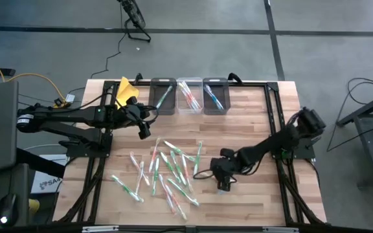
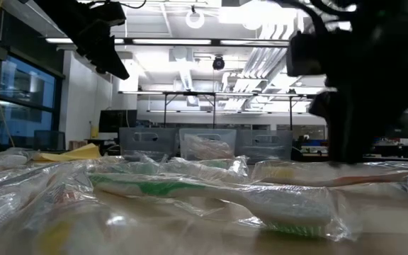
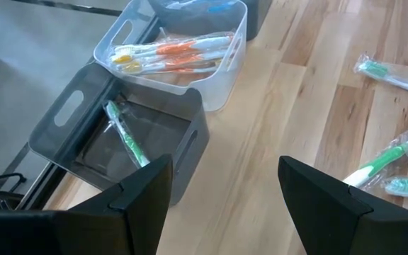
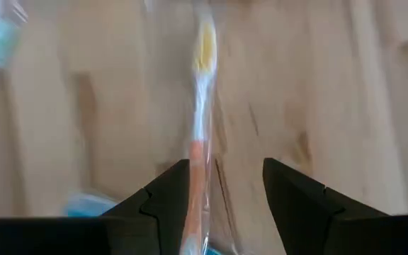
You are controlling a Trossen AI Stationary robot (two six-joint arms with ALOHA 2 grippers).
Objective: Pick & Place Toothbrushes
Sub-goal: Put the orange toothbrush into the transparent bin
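Several wrapped toothbrushes [image 1: 167, 171], white with green or pink, lie scattered flat on the middle of the table. My right gripper [image 1: 223, 183] is low over the table at the right of the pile. It is open, its fingers on either side of a white-and-orange toothbrush [image 4: 198, 134] that lies on the wood. My left gripper [image 1: 146, 129] is open and empty, raised near the dark left bin [image 3: 129, 145], where a green toothbrush [image 3: 125, 136] leans against the far wall. The clear bin [image 3: 179, 53] holds orange toothbrushes. My right gripper [image 4: 225, 166] comes from above, its fingers lying along the orange toothbrush. The handle [image 4: 195, 180] runs close by the inner side of one finger [image 4: 168, 191]. I cannot tell whether that finger touches it. The toothbrush lies flat on the table.
Three small bins [image 1: 188, 97] stand side by side at the table's far edge, and a yellow cloth [image 1: 125, 90] lies left of them. Bare wood shows between the bins and the pile and at the table's near right corner [image 1: 271, 200].
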